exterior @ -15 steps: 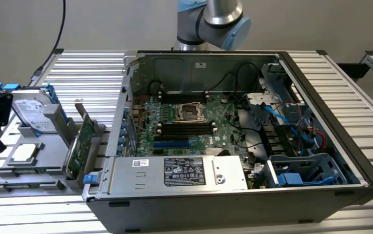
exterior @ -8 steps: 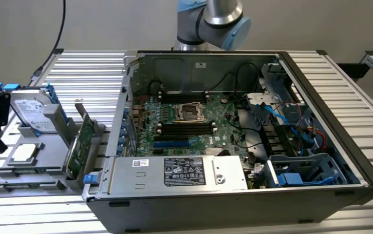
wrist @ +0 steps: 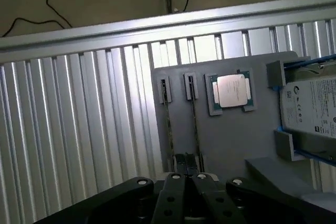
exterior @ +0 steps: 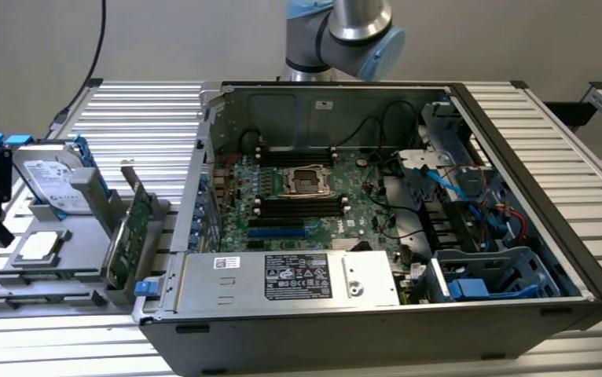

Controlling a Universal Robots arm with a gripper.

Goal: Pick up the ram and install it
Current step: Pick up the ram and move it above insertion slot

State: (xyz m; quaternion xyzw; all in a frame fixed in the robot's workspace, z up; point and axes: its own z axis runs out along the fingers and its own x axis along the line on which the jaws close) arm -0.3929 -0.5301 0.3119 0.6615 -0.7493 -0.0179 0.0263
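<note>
- The gripper (wrist: 187,161) has its fingers (wrist: 180,163) drawn together with no gap between them. Their tips hang well above the ram, only lining up with its near end in the wrist view. They neither pinch its edge nor touch it.
- The ram stands on edge in 1 of 2 slots of a gray tray (wrist: 236,140), so it reads as a thin dark line.
- Judged from that shape, it should be light and stiff but fragile (bare chips, a contact edge). The safest hold looks to be across the thin top edge near mid-length, kept upright.
- A 2nd stick (wrist: 167,124) stands parallel in the neighbouring slot, just beside it, so there is little side room for the fingers.
- Further along the tray lie a processor (wrist: 231,90) and a hard drive (wrist: 310,108).
- The tray rests on a ribbed metal table (wrist: 79,129), which looks hard and slippery.
- In the exterior view the tray sits at 9 o'clock from the open computer case (exterior: 552,165).
- Inside, the motherboard (exterior: 280,196) carries black memory slots (exterior: 301,206) at 6 o'clock of the socket (exterior: 306,179), with cables (exterior: 385,129) crowding in near 2 o'clock.
</note>
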